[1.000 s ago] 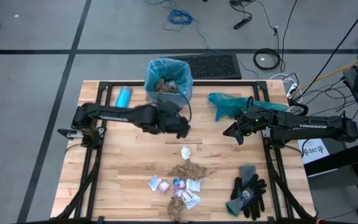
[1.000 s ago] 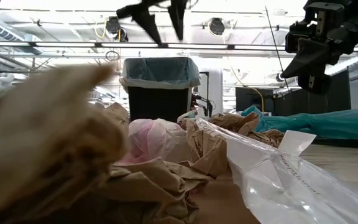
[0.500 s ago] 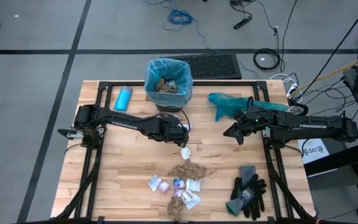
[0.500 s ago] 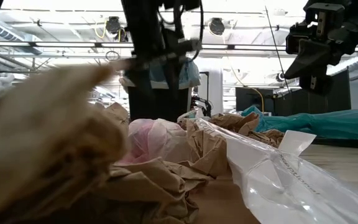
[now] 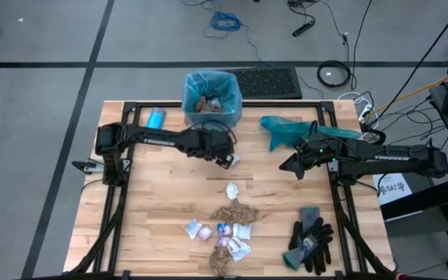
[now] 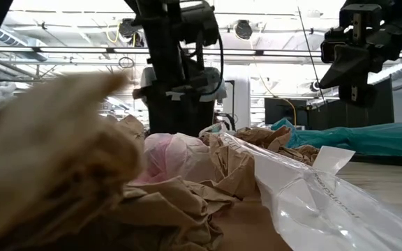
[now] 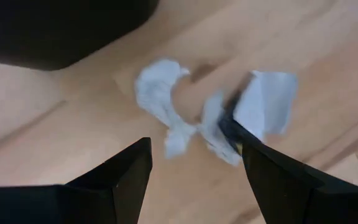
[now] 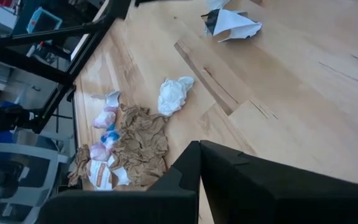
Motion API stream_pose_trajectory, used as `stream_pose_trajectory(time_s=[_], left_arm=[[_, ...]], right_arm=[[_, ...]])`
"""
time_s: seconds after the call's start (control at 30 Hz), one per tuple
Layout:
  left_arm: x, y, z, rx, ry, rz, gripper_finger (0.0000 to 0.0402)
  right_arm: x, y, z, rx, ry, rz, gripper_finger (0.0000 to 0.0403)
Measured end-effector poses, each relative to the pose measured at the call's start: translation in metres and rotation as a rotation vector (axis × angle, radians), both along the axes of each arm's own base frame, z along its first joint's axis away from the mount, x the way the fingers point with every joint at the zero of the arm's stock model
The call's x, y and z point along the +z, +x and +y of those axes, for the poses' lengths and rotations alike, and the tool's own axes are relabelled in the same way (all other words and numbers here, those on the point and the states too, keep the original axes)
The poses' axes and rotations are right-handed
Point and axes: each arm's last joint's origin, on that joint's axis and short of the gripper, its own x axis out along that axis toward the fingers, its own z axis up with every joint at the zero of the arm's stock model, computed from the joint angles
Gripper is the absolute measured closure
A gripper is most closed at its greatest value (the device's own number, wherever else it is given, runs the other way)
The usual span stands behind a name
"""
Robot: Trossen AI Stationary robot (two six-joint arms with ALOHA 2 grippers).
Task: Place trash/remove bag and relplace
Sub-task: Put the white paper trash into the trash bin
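Note:
My left gripper (image 7: 188,140) is open, low over the table just in front of the black bin (image 5: 208,124). A white wrapper scrap (image 7: 166,106) lies flat on the wood under its fingertips. The pale-blue bag (image 5: 193,87) lines the bin, folded over its rim, with brown scraps inside. More trash (image 5: 228,225) lies in a pile near the table's front edge, with a white wad (image 5: 232,189) beyond it. My right gripper (image 5: 290,165) is shut and empty at the right, above the table. My left gripper comes at the wrapper scrap from above, slanting down, with a finger on either side of its middle. One fingertip (image 7: 235,134) stands in front of the scrap's folded part (image 7: 263,102). I cannot tell whether it touches it.
A teal-green bag (image 5: 286,128) lies at the far right, black-and-grey gloves (image 5: 309,237) at the near right, and a light-blue bottle (image 5: 155,118) left of the bin. In the low view, brown paper wads (image 6: 187,188) and a clear wrapper (image 6: 313,202) fill the foreground.
My left gripper has come down from high above the bin's front to just over the table, swinging a little toward the bin, and has stayed open. The wrapper scrap now lies between its fingers.

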Motion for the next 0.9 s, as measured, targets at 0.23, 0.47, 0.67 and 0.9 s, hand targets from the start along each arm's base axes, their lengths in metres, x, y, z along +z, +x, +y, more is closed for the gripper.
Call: stream_pose_trajectory(time_s=[0.23,0.47,0.67,0.9], left_arm=[[-0.014,-0.009,0.023,-0.009,-0.049,0.021,0.0151],[-0.019,-0.008,0.018,-0.020,-0.055,0.004,0.0151],[-0.019,-0.006,0.015,0.003,-0.043,-0.017,0.0151],[-0.023,-0.009,0.017,0.059,-0.020,-0.023,0.0151]], right_arm=[[0.000,0.000,0.000,-0.022,0.027,0.003,0.0403],[0.000,0.000,0.000,-0.029,0.025,0.003,0.0403],[0.000,0.000,-0.002,-0.085,-0.004,0.008,0.0403],[0.000,0.000,-0.002,-0.099,0.001,0.009,0.0403]])
